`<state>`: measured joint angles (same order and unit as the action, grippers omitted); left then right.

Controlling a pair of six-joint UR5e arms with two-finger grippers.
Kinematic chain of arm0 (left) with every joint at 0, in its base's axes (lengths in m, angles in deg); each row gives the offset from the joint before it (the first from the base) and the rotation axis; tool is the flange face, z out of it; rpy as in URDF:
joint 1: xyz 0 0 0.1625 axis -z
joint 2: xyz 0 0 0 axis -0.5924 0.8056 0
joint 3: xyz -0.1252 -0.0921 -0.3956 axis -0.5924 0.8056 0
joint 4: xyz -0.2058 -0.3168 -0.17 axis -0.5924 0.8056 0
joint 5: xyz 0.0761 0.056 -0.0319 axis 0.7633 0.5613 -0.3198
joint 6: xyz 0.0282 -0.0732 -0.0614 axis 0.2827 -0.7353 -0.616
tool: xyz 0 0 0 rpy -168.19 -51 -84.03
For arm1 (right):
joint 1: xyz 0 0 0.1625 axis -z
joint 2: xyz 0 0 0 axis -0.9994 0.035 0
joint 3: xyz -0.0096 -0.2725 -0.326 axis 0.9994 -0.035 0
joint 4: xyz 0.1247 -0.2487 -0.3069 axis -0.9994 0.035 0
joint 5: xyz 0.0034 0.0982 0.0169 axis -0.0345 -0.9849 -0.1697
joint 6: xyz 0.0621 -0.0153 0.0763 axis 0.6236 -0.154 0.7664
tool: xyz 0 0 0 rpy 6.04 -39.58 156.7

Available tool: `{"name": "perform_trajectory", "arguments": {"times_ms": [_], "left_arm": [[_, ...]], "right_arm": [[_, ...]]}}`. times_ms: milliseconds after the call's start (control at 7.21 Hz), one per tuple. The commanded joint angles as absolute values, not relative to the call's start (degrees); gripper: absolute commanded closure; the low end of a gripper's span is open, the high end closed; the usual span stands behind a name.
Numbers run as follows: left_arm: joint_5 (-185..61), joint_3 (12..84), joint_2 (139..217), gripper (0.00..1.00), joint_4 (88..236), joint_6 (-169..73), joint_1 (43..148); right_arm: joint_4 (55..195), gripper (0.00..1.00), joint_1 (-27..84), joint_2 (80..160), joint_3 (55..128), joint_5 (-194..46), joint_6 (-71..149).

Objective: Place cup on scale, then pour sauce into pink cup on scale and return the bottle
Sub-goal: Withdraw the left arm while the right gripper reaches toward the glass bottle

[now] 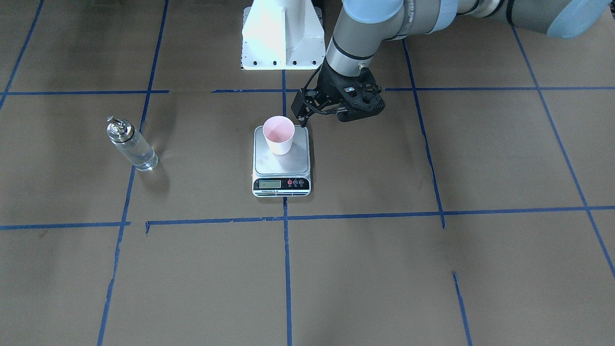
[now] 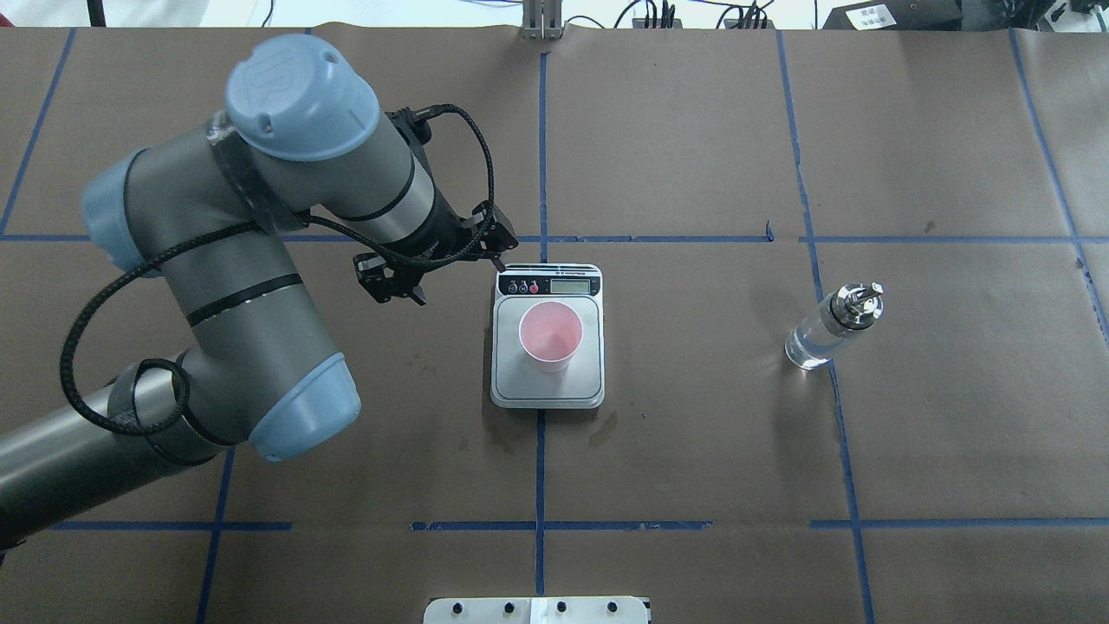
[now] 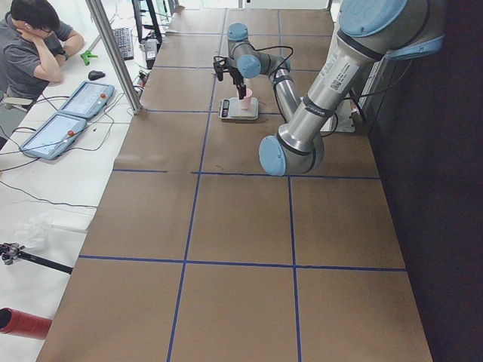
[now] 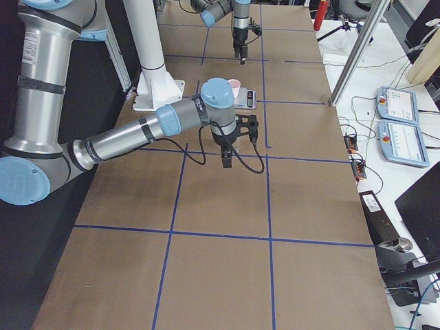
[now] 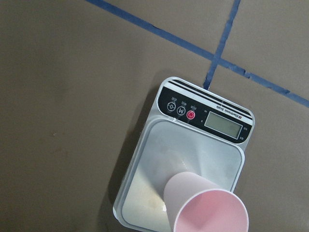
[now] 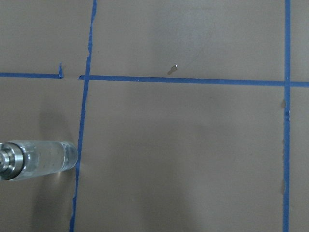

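The left hand hangs low over the desk with its fingers spread and nothing in them. Just beside it sits the scale. The cup stands upright on the scale's platform, apart from the hand. Well beyond, the bottle of sauce stands alone. The right hand hovers over the desk, and it is spread.

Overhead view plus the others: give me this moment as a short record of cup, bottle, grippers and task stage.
cup: upright on the scale, looks empty
bottle: upright on the table, robot's right side, untouched
left gripper: raised beside the scale, holding nothing, jaws open
right gripper: over bare table, holding nothing, jaws open
stage: cup placed, pouring not begun
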<state>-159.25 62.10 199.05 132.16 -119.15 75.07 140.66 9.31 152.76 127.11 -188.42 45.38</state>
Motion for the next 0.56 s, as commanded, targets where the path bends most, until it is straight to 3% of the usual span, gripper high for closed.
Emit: {"name": "perform_trajectory", "arguments": {"times_ms": [0, 416], "left_arm": [[-163.3, 63.3, 198.1, 0.0, 131.9, -114.1, 80.7], [-165.3, 70.2, 190.6, 0.0, 129.6, -97.5, 88.4]], "right_arm": [[140.4, 0.0, 17.4, 154.4, 135.9, -184.2, 59.1], [133.1, 0.0, 36.8, 154.3, 141.6, -166.9, 85.8]]}}
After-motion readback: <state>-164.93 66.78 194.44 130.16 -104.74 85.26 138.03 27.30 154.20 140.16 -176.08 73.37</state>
